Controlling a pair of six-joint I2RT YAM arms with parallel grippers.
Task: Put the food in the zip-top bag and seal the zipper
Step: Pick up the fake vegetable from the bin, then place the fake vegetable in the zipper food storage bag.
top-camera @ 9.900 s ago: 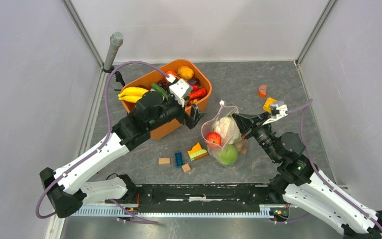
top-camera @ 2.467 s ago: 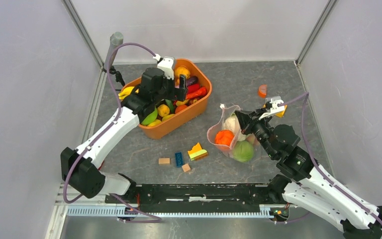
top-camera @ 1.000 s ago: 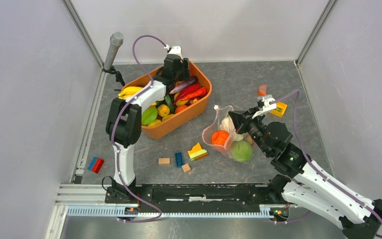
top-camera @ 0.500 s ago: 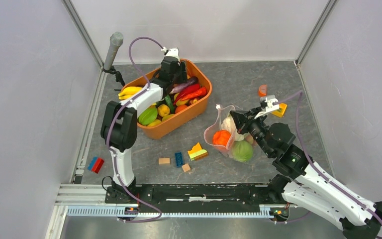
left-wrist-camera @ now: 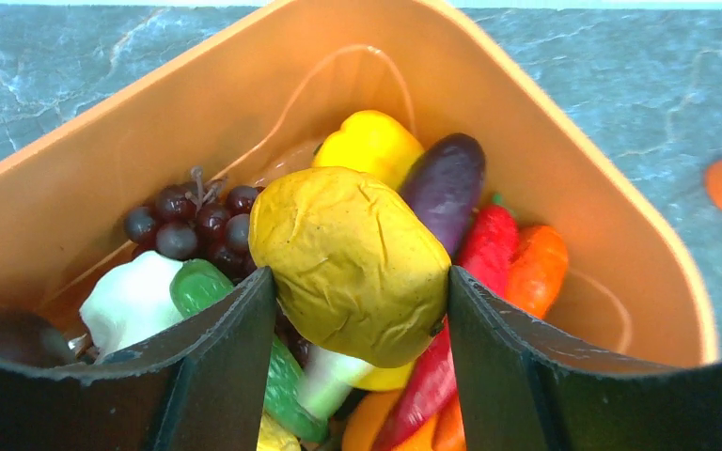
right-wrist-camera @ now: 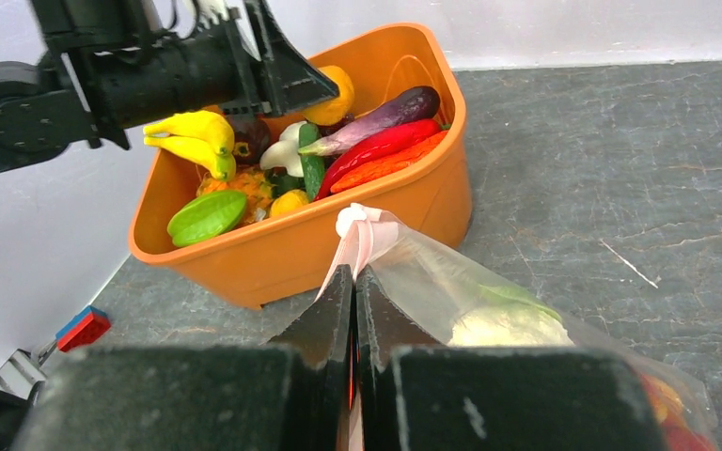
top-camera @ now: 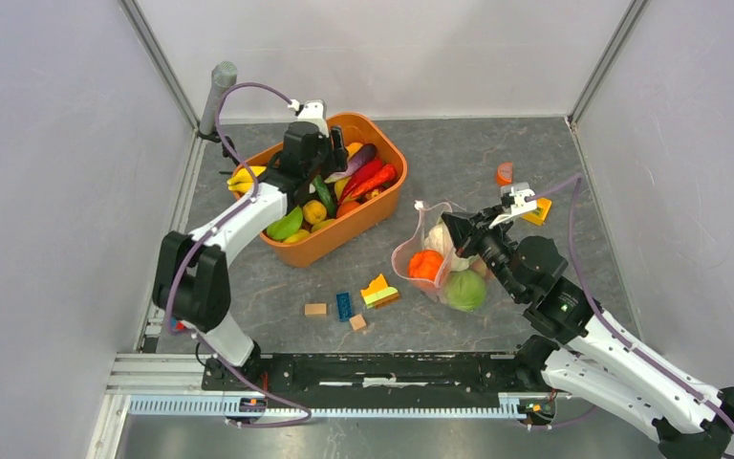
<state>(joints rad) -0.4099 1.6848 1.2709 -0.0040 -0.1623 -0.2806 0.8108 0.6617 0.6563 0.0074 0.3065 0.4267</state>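
Note:
My left gripper is shut on a wrinkled yellow toy fruit and holds it just above the other food in the orange tub. The fruit also shows in the right wrist view. The tub holds grapes, a purple eggplant, red pepper and bananas. My right gripper is shut on the pink zipper of the clear zip-top bag, holding its mouth up. The bag holds a cauliflower, an orange fruit and a green cabbage.
Small building blocks lie on the grey table in front of the tub. An orange half-disc and a yellow block lie at the right. A microphone stands at the back left. A red-and-blue block lies by the left wall.
My left gripper has come down over the tub, now gripping the yellow fruit. The right gripper and the bag have hardly moved.

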